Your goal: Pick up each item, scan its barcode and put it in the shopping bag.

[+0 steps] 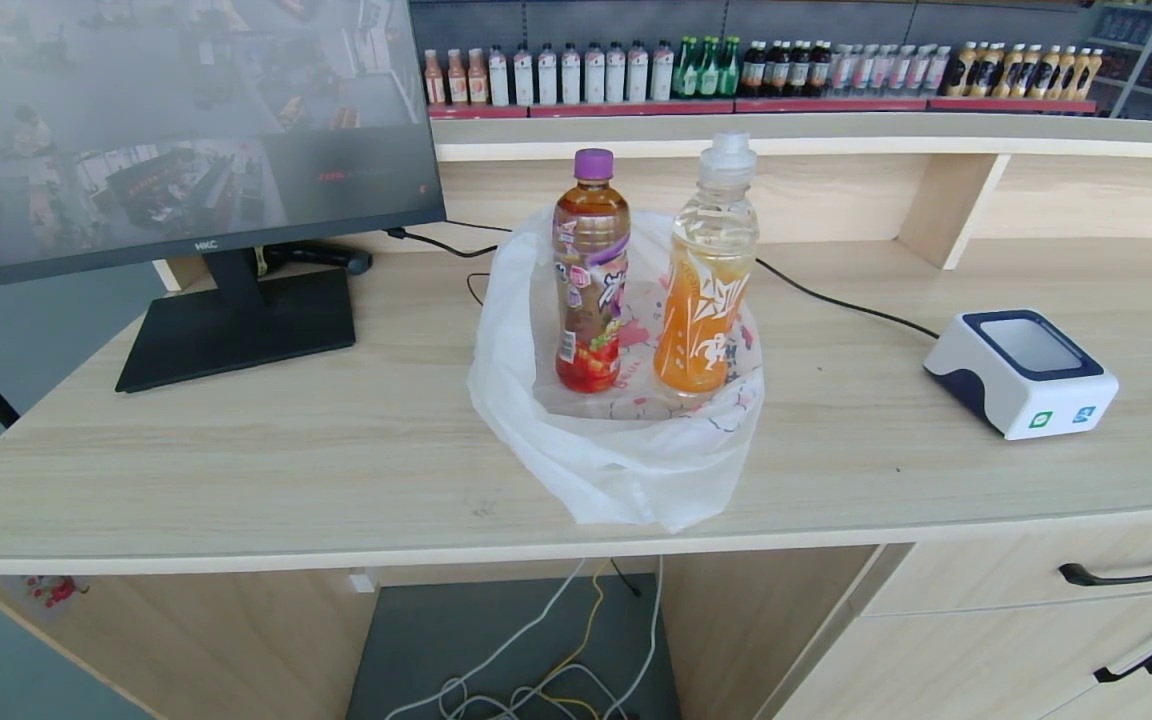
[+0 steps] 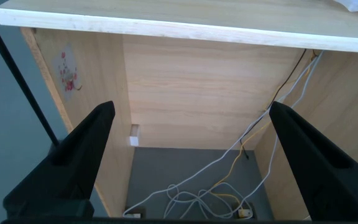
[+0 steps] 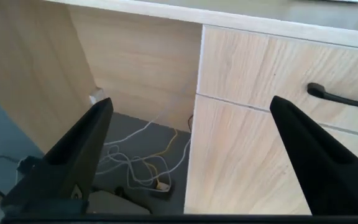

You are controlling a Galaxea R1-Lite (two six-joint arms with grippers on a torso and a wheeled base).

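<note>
At the far left, a black flat-screen monitor [image 1: 186, 130] stands on its square black foot on the pale wooden counter [image 1: 236, 470], pushed toward the back edge. The left gripper [image 2: 191, 162] hangs lower than the countertop, in front of the open recess under it. Its two black fingers [image 2: 73, 168] are spread wide with nothing between them, and they face the wooden back panel and a tangle of white and yellow cables [image 2: 229, 180] on the grey floor. At the middle of the counter lies the white thin plastic shopping bag [image 1: 626, 460], its mouth spread open and its folds spilling toward the front edge. Both drinks stand upright inside it. The clear plastic bottle of reddish-brown drink with a purple cap [image 1: 590, 280] is on the left. Just beside it, not touching, is the clear plastic bottle of orange drink with a white cap [image 1: 708, 270] on the right. A thin black cable [image 1: 836, 300] runs from behind the bag across the counter to the white box-shaped barcode scanner with a dark blue rim [image 1: 1021, 372], which sits well to the right of the bag with its window facing up. Below it are pale wooden drawer fronts [image 1: 1036, 570] with black bar handles [image 1: 1124, 573]. The right gripper [image 3: 191, 155] hangs before these drawers, below the countertop, its black fingers [image 3: 73, 155] likewise wide apart and holding nothing.
</note>
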